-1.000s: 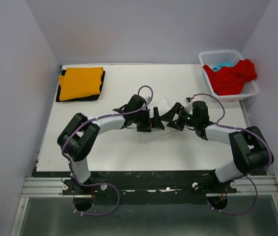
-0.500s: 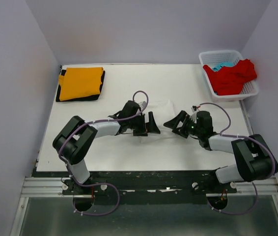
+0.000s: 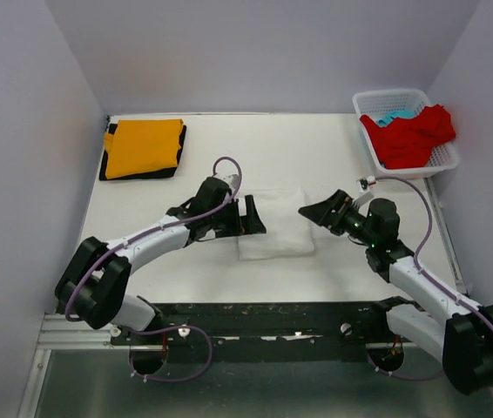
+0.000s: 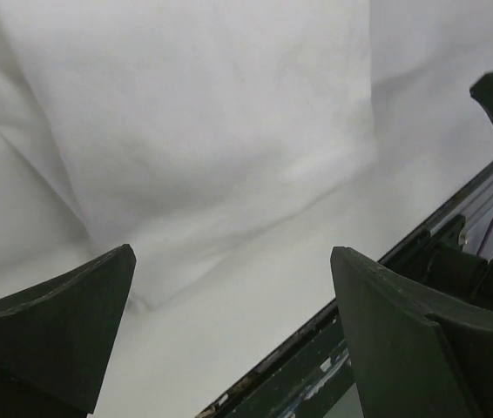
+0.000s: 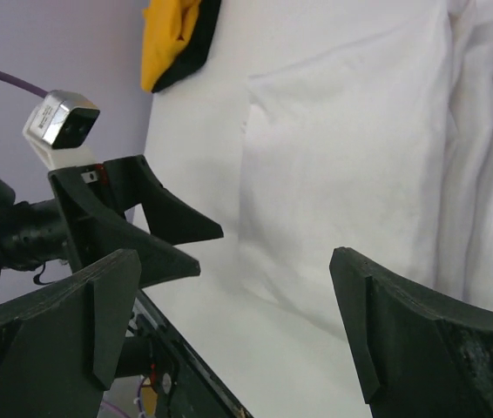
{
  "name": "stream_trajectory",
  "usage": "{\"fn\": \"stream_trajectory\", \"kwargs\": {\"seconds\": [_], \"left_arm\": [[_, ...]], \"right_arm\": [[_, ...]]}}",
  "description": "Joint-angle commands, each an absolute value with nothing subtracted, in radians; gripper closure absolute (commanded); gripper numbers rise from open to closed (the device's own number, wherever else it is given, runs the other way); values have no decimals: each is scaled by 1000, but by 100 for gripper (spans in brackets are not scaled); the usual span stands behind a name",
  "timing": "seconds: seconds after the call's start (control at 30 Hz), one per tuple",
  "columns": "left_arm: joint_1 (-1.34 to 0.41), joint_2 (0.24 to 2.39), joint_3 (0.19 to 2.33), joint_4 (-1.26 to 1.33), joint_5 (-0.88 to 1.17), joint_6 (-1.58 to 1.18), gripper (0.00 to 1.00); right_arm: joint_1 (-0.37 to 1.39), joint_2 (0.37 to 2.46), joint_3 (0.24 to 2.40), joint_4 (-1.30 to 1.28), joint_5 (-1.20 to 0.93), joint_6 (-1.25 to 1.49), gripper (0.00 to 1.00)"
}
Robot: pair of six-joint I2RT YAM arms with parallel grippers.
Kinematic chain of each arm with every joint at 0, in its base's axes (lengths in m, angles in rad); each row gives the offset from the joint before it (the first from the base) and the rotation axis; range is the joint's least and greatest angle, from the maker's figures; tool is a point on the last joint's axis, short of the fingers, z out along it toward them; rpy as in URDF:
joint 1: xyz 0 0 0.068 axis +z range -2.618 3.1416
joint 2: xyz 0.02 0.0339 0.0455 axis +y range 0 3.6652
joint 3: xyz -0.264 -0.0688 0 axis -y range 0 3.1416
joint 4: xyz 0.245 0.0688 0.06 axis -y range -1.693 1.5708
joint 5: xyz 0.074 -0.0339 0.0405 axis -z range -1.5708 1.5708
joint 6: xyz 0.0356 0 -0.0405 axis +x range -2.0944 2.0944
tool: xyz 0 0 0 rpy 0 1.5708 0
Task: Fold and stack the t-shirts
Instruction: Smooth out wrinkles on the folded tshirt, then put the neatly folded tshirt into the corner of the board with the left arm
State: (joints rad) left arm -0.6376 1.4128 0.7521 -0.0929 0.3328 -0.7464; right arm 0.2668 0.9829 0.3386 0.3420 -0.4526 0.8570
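A folded white t-shirt (image 3: 274, 223) lies as a neat rectangle in the middle of the table; it fills the left wrist view (image 4: 212, 122) and shows in the right wrist view (image 5: 342, 165). My left gripper (image 3: 253, 216) is open and empty just left of it. My right gripper (image 3: 318, 213) is open and empty just right of it. A folded orange t-shirt (image 3: 145, 147) lies on a black one (image 3: 142, 174) at the far left. A red t-shirt (image 3: 412, 135) and a light blue one (image 3: 395, 115) lie crumpled in the basket.
The white lattice basket (image 3: 442, 159) stands at the far right corner by the wall. The table's near edge with its dark rail (image 3: 264, 309) runs just below the white shirt. Purple walls close in on both sides.
Both grippers have drawn apart and back from the middle, the left to the left and the right to the right. The white t-shirt they covered now lies flat and folded between them.
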Motion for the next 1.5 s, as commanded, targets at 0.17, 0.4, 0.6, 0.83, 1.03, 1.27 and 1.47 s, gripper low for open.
{"fn": "stream_trajectory", "kwargs": {"seconds": [0.17, 0.4, 0.6, 0.83, 1.03, 1.27, 1.47], "left_arm": [[-472, 1570, 917, -193, 282, -715, 1], [-462, 1769, 1044, -231, 300, -700, 9], [-465, 1862, 1084, -231, 336, -713, 27], [-488, 1909, 1151, -292, 290, -701, 100], [-493, 1856, 1291, -489, -55, -551, 100], [-467, 1865, 1503, -510, -327, -141, 100], [-360, 1902, 1713, -568, -316, -6, 100]], "right_arm": [[262, 1363, 479, 559, -566, 899, 0], [261, 1637, 488, 621, -538, 899, 0], [261, 1676, 498, 674, -603, 915, 0], [261, 1509, 503, 571, -579, 871, 0], [261, 1247, 483, 331, -350, 755, 0], [261, 1049, 444, 218, -125, 721, 0], [261, 1053, 452, 217, -98, 706, 0]]}}
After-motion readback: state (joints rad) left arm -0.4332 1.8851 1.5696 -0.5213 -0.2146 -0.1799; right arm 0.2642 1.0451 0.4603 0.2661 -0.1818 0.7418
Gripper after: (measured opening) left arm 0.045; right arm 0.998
